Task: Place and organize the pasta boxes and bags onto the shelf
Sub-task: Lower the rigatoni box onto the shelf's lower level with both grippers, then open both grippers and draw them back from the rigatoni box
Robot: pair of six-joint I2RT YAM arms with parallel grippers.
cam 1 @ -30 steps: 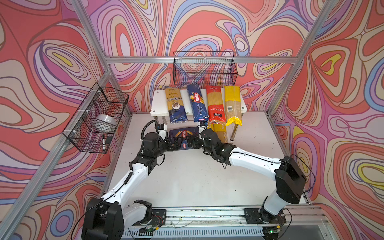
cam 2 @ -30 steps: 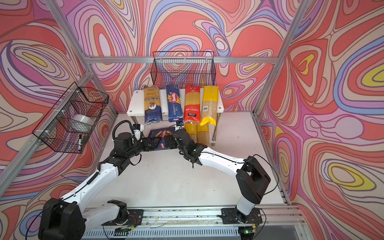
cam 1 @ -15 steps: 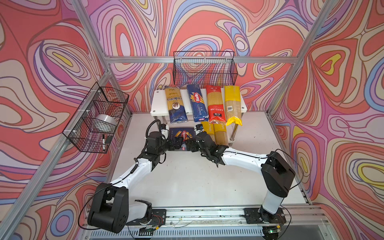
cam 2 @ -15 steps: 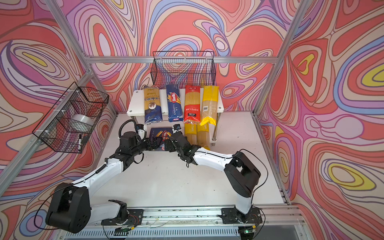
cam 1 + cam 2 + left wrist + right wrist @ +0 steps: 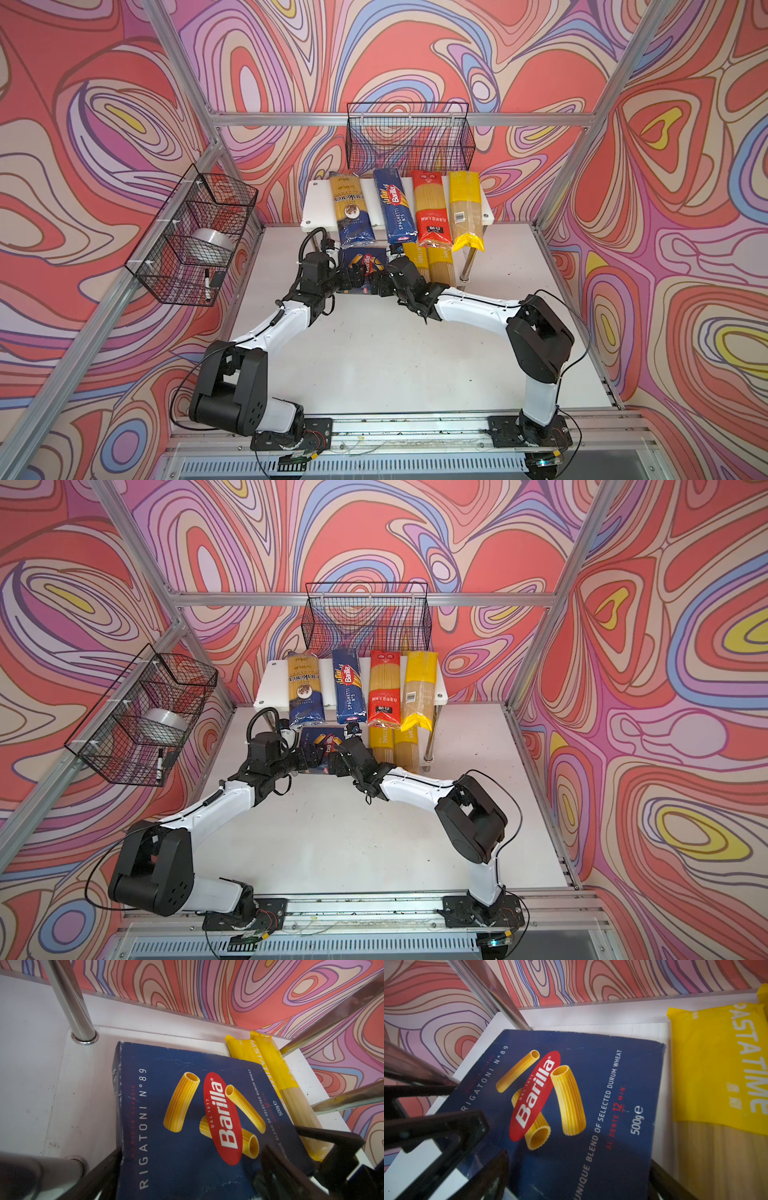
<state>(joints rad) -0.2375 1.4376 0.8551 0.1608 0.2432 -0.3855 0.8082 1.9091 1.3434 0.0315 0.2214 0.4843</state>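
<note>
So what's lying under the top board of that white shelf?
Two yellow spaghetti packs lie on the lower board, with a blue rigatoni box beside them. Whatever is beneath the box is covered.

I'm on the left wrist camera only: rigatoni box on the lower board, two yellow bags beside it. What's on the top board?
Observer: Both top views show four packs side by side. From the left arm's side they are the ankara bag, the Barilla spaghetti box, the red bag and a yellow bag.
Operator: Is any pack still waiting on the table?
Observer: No. In both top views the table has no pack lying outside the shelf.
</note>
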